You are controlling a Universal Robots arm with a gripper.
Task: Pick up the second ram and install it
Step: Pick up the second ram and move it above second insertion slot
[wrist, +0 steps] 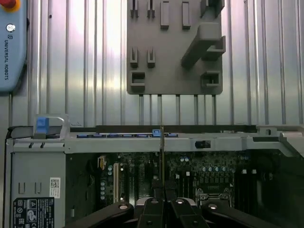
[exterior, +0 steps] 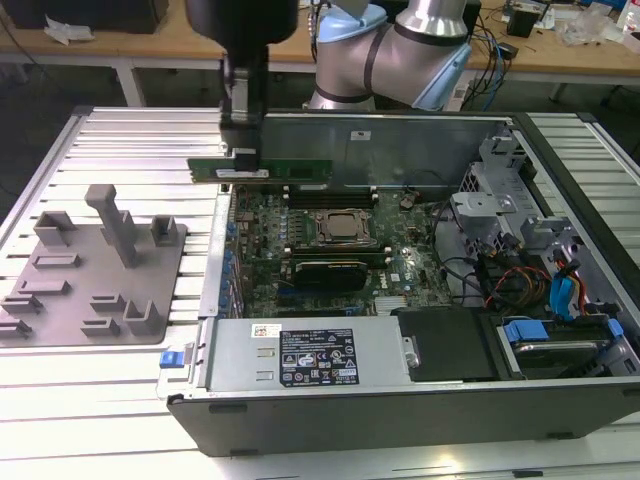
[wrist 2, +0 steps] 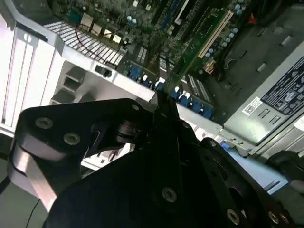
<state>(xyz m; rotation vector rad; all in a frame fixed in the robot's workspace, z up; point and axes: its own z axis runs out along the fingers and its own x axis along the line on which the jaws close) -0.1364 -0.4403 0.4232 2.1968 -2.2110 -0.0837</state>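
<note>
- The ribbed metal table (exterior: 130,130) spreads under everything, well below the gripper.
- The open case (exterior: 400,420) lies on the table. The gripper hangs above its wall on the exterior view's left, the wall nearest the fixture.
- The board (exterior: 262,215) covers the case floor beneath the gripper. In the first wrist view it (wrist: 209,166) lies straight below the fingers.
- The grey fixture (exterior: 80,290) sits on the table outside the case, off to the gripper's side. In the first wrist view it (wrist: 166,71) lies past the case wall (wrist: 237,140).
- The power supply (exterior: 300,355) fills one side of the case, away from the gripper.
- The black slots (exterior: 325,197) lie on the board beside the socket (exterior: 343,228), lower than the gripper and apart from it.
- The gripper (exterior: 243,160) points down with its fingers (wrist: 154,202) clamped together on the ram's upper edge. Both wrist views show its tip (wrist 2: 161,97) (wrist: 162,190) closed on the strip.
- The ram (exterior: 275,171) is in the air, held level with its long edge flat, under the fingertips and clear of the board. It appears edge-on in the first wrist view (wrist: 162,152) and lengthwise in the second wrist view (wrist 2: 190,57).
</note>
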